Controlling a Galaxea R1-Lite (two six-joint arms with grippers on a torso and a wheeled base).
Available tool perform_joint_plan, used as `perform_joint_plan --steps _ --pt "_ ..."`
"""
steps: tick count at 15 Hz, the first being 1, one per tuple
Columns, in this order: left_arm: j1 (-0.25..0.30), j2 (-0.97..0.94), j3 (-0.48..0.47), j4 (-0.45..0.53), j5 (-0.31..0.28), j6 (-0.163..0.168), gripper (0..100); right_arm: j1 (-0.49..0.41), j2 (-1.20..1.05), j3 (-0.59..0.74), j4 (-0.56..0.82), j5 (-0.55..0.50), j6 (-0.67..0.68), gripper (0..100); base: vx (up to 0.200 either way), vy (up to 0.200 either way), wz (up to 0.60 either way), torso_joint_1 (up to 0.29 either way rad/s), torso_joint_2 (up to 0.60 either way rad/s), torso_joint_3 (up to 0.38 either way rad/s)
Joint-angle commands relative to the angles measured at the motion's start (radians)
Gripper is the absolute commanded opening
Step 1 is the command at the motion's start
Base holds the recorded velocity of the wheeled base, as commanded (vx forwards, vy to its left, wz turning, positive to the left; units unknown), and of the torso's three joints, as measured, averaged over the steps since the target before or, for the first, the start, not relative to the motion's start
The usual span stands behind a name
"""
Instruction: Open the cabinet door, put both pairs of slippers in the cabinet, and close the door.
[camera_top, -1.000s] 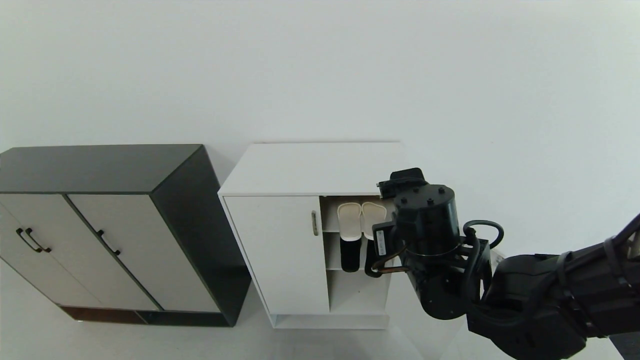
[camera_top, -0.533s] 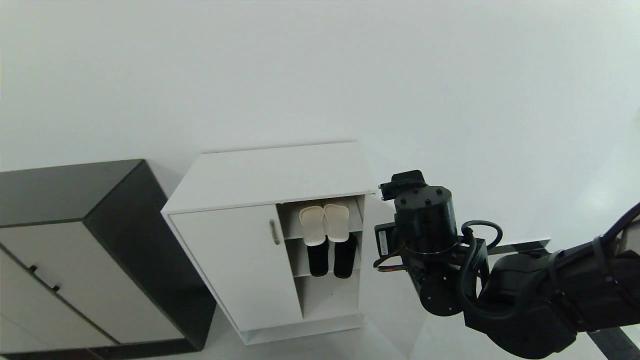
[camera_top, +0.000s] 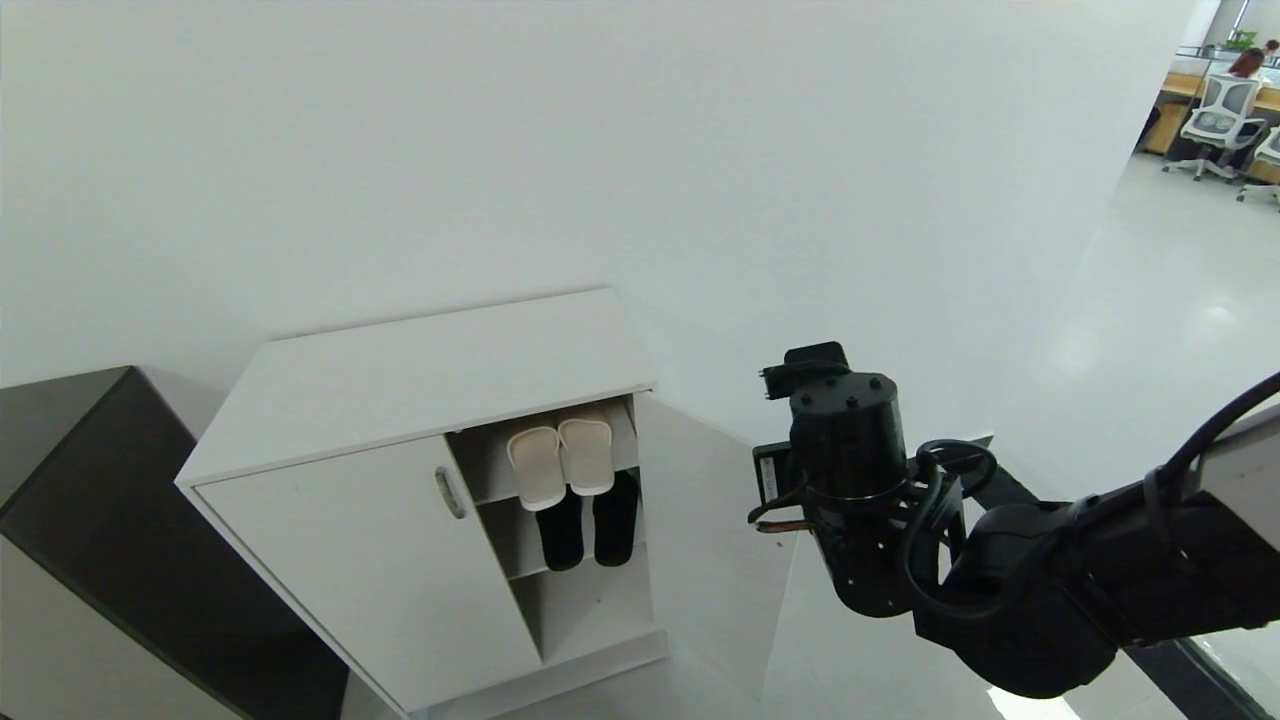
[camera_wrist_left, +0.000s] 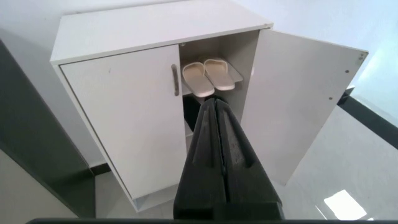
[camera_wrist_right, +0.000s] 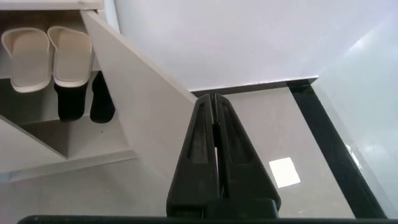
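Since the white slippers (camera_top: 560, 458) and black slippers (camera_top: 590, 525) already sit on shelves in the cabinet (camera_top: 420, 365), only closing its open right door (camera_wrist_left: 305, 106) remains. The left pincer (camera_wrist_left: 216, 102) and right pincer (camera_wrist_right: 214, 98) are both closed, empty.

No text, number or sign can be read. The white cabinet (camera_top: 420, 365), its open door (camera_wrist_left: 305, 106), the cream slippers (camera_top: 560, 460) and the black slippers (camera_top: 590, 530) are seen to be plain, with no lettering on them. A small white label (camera_top: 769, 478) is fixed on the wrist of the right arm, but its print is too small to be made out.
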Motion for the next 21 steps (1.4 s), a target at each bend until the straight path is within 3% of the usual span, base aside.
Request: perform_joint_plan --steps 1,10,16,21 --pt "0.0 0.001 0.0 0.0 0.0 0.0 0 -0.003 0.007 0.001 -0.006 0.006 0.0 0 0.0 0.0 0.0 0.0 0.0 0.0" --pt "0.0 0.001 0.0 -0.002 0.001 0.0 0 -0.026 0.026 -0.011 -0.012 0.065 0.003 0 -0.111 0.0 0.0 0.002 0.0 0.002" --pt "0.0 0.001 0.0 -0.002 0.001 -0.002 0 -0.16 0.076 -0.091 -0.018 0.188 0.026 0 0.0 0.0 0.0 0.0 0.0 0.0" --pt "0.0 0.001 0.0 0.0 0.0 0.0 0 -0.279 0.236 -0.282 -0.013 0.275 0.065 0 0.0 0.0 0.0 0.0 0.0 0.0"
